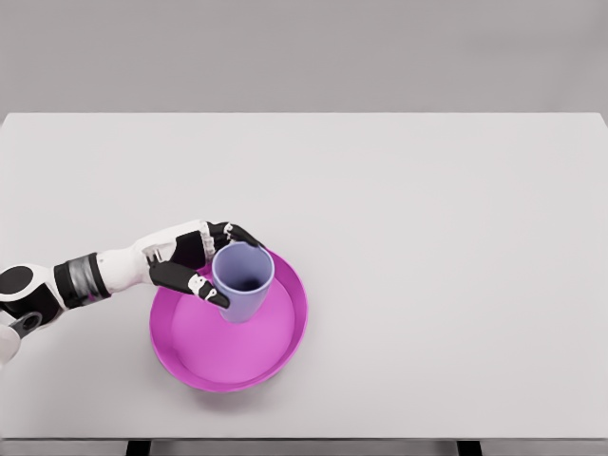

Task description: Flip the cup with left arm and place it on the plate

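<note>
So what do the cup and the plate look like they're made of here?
The cup looks like matte plastic: even lavender colour, thin plain wall, no glare. The plate reads as smooth plastic too, uniform magenta with a raised rim and a faint sheen. It is a simulator render, so both are guesses. The left hand is holding the cup.

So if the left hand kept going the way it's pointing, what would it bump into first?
The left hand points right, and its fingers already wrap the cup, so the cup comes first. Beyond that lies the far rim of the plate, then bare table, as far as this view shows.
</note>
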Controlling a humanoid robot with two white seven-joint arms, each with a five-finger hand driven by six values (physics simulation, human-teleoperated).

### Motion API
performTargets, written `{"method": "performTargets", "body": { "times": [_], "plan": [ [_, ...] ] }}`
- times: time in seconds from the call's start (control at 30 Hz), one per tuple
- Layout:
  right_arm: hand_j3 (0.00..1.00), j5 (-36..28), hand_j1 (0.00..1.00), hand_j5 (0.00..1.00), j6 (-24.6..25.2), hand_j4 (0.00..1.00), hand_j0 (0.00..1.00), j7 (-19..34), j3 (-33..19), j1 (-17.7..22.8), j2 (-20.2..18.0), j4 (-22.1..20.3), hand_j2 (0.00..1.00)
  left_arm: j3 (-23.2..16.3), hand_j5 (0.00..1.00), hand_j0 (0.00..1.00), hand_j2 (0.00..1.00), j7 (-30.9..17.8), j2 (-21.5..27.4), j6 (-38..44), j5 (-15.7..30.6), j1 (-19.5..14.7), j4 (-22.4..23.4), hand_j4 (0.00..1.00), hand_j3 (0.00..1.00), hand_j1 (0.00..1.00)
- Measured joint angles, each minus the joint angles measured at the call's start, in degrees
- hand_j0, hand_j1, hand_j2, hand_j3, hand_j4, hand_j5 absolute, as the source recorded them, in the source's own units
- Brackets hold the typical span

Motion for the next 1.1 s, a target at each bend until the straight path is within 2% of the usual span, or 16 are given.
{"method": "performTargets", "body": {
  "times": [0.27,0.47,0.63,0.83,0.93,1.03,1.1],
  "plan": [
    [1.0,0.0,1.0,1.0,0.0,1.0,1.0,0.0,0.01,0.0,0.0,0.02,1.0,0.09,0.85,0.85,0.85,0.01,0.03,-0.08,-0.08,0.09,0.02,0.85,0.85,0.85],
    [1.0,0.0,1.0,1.0,0.0,1.0,1.0,0.0,0.02,0.0,0.0,0.01,1.0,0.08,0.95,0.95,0.95,0.01,0.18,-0.14,-0.16,0.09,0.03,0.95,0.95,0.95],
    [1.0,0.0,1.0,1.0,0.0,1.0,1.0,0.0,0.02,0.0,0.0,0.01,1.0,0.03,1.0,1.0,1.0,0.01,0.33,-0.18,-0.16,0.18,0.03,1.0,1.0,1.0],
    [1.0,0.0,1.0,1.0,0.0,1.0,1.0,0.0,0.01,0.0,0.0,0.01,1.0,0.4,1.0,1.0,1.0,0.0,0.71,-0.47,0.01,0.26,-0.03,1.0,1.0,1.0],
    [1.0,0.0,1.0,1.0,0.0,1.0,1.0,0.0,0.02,0.0,0.0,0.01,1.0,2.3,1.0,1.0,1.0,-0.21,2.03,-0.9,0.56,0.18,-0.47,1.0,1.0,1.0],
    [1.0,0.0,1.0,1.0,0.0,1.0,1.0,0.0,0.0,0.0,0.0,0.01,1.0,4.45,1.0,1.0,1.0,-0.45,4.02,-1.6,1.71,-0.53,-0.88,1.0,1.0,1.0],
    [1.0,0.0,1.0,1.0,0.0,1.0,1.0,0.0,0.01,0.0,0.0,0.01,1.0,5.3,1.0,1.0,1.0,-0.53,5.29,-3.66,2.02,-2.9,-1.0,1.0,1.0,1.0]
  ]
}}
